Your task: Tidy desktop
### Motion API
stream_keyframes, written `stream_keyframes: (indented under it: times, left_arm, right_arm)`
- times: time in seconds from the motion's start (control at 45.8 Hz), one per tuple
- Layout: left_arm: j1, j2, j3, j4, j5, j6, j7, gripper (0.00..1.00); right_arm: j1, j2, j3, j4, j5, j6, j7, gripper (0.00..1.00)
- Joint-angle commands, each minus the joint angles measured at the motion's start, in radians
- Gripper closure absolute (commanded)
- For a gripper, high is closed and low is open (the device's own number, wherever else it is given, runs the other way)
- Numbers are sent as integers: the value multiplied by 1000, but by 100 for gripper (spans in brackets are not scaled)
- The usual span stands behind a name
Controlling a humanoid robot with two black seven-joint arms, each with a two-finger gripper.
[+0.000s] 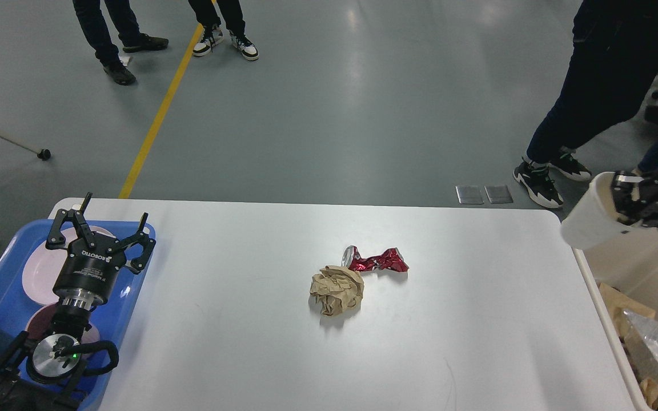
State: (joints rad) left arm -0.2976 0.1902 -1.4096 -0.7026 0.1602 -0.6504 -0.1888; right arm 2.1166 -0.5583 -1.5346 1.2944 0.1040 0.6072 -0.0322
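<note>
Table (454, 319): crushed can (376, 260), paper wad (336, 290) remain; left jaws (100, 225) apart over tray (3, 297); right jaws (629, 197) clamp cup (592, 220) above bin (643, 268) for disposal.

one crushed can (376, 260), one paper wad (336, 289), two plates (40, 273)

The left arm rises from the lower left corner, wrist straight, ending in the left gripper (113, 224) with both fingers spread wide and nothing between them. The right gripper (629, 200) enters at the right edge, fingers closed on a white cup (589, 220).
</note>
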Motion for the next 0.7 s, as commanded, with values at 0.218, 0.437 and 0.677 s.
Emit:
stream_keyframes:
  times: [0.218, 0.437, 0.677]
  left_arm:
    - [0, 0, 0, 0, 1, 0, 0, 4]
    - [0, 0, 0, 0, 1, 0, 0, 4]
    - [0, 0, 0, 0, -1, 0, 0, 4]
  right_arm:
    - [-601, -232, 215, -504, -92, -101, 2, 100]
    - [-1056, -143, 471, -803, -89, -202, 2, 100]
    - [-1412, 55, 590, -1129, -73, -357, -18, 100]
